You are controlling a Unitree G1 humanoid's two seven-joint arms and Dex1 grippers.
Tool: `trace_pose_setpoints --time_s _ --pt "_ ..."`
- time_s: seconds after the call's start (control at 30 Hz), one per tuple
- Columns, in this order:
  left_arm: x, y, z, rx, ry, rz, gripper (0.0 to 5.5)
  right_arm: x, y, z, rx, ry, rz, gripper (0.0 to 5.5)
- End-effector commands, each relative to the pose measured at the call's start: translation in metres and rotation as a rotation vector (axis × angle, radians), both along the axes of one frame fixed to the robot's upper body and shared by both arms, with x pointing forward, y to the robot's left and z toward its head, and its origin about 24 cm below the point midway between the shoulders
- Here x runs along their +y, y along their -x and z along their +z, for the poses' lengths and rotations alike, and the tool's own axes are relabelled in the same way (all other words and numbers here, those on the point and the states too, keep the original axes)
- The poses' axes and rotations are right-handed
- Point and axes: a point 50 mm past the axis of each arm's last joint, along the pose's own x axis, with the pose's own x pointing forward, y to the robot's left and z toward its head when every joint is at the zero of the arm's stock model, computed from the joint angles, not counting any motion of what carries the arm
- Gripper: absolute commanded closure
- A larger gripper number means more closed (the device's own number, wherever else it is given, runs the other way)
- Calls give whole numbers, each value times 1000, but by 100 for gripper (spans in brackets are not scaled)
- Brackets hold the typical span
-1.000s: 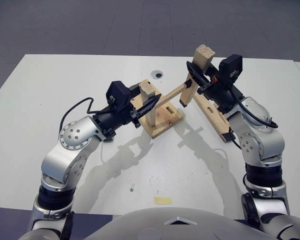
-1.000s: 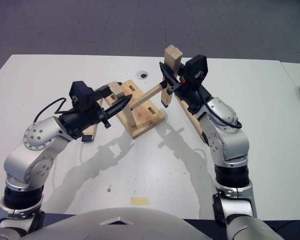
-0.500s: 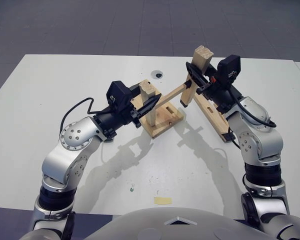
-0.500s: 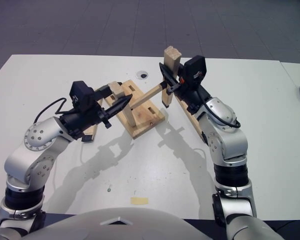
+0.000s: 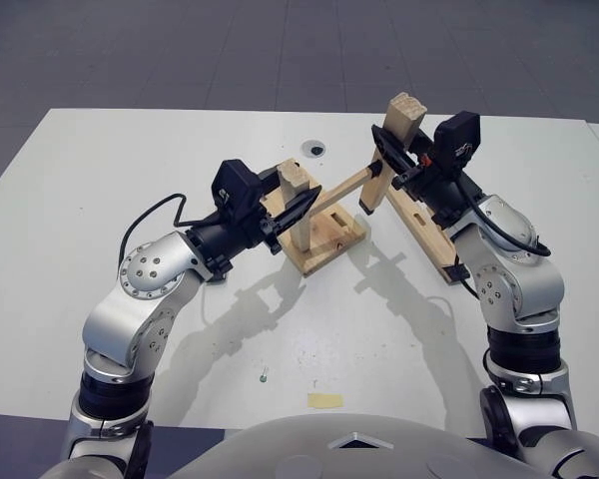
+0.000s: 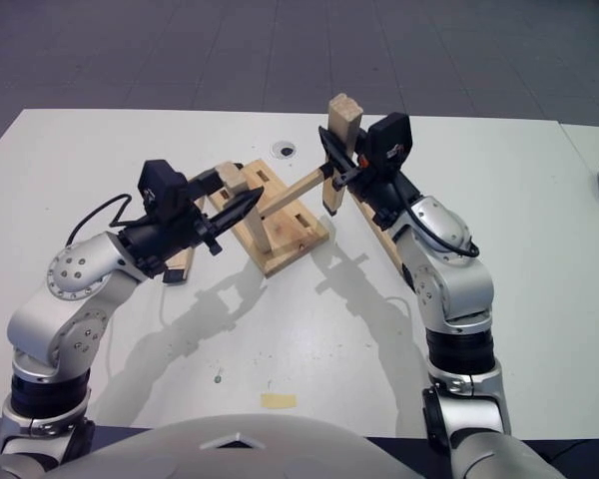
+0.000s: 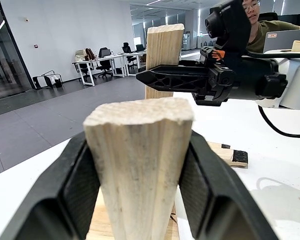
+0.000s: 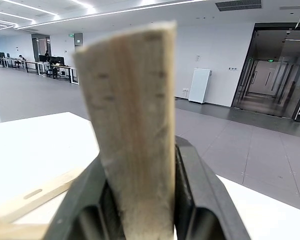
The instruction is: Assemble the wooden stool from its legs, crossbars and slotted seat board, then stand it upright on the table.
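Table (image 5: 100, 180): left end effector (image 5: 301, 200) on leg (image 5: 301, 236), right end effector (image 5: 393, 152) higher

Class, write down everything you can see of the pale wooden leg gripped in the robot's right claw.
The pale, square-cut wooden leg is bare, unfinished-looking timber with end grain showing on top. It leans slightly, gripped near mid-length by the right claw, shut on two opposite faces. A thin wooden crossbar meets its lower part and runs to a second wooden leg. Its foot hangs clear of the white table.
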Motion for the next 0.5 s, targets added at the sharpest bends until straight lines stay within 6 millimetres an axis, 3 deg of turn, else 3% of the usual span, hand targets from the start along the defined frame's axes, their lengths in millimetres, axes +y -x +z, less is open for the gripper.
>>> trace_pose_setpoints --time_s 0.03,0.27,0.5 --pt "-3 -7 -14 101 -16 22 345 29 12 -13 146 -96 213 442" --pt "-6 -5 -17 105 -5 43 345 32 9 -2 207 -185 263 442" --pt "-8 -4 -20 109 -7 42 345 35 7 -17 316 -269 300 442"
